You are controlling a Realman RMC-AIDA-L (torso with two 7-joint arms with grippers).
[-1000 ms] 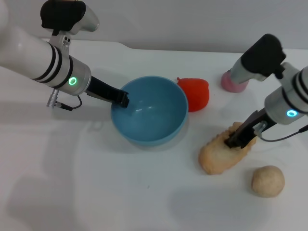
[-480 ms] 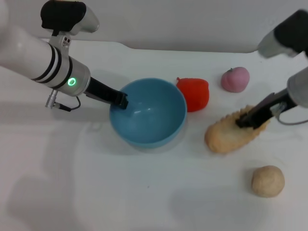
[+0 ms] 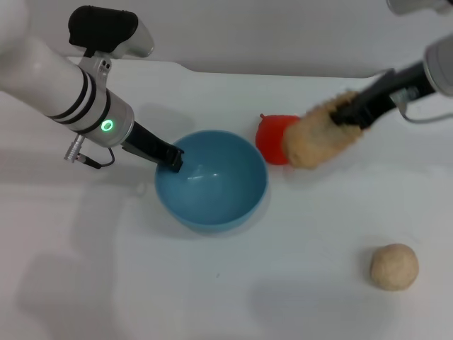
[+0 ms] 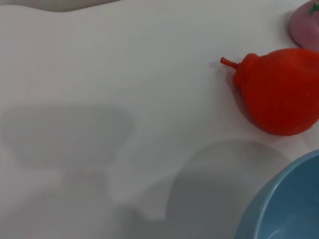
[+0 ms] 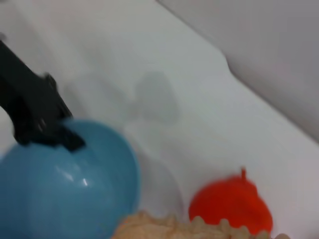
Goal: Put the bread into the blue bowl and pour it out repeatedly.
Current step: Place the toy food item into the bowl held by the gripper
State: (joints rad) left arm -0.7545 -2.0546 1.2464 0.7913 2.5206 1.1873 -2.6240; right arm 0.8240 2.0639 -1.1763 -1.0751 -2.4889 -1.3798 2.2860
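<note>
Light-blue plastic: the blue bowl (image 3: 211, 180) sits upright on the white surface (image 3: 141, 283), near its middle and a little toward the far edge; nothing shows inside it.
Left end effector (image 3: 172, 159): clamped on the bowl's rim on the robot's left side, black fingers (image 3: 175, 161) pinching the wall.
Bread (image 3: 320, 139): golden-tan, rough-crusted, held in the air, tilted, its lower end overlapping the red fruit toy in the head view, right of the bowl and clear of it.
Right end effector (image 3: 347, 113): closed on the bread's upper end, reaching in from the surface's right side.
Red fruit toy (image 3: 270, 136): on the surface just beside the bowl's far right rim, partly hidden by the bread.
Pink fruit toy (image 4: 305, 25): beyond the red one, seen only at the edge of the left wrist view.
Beige ball (image 3: 393, 266): near the surface's near right corner, well apart from the bowl.
</note>
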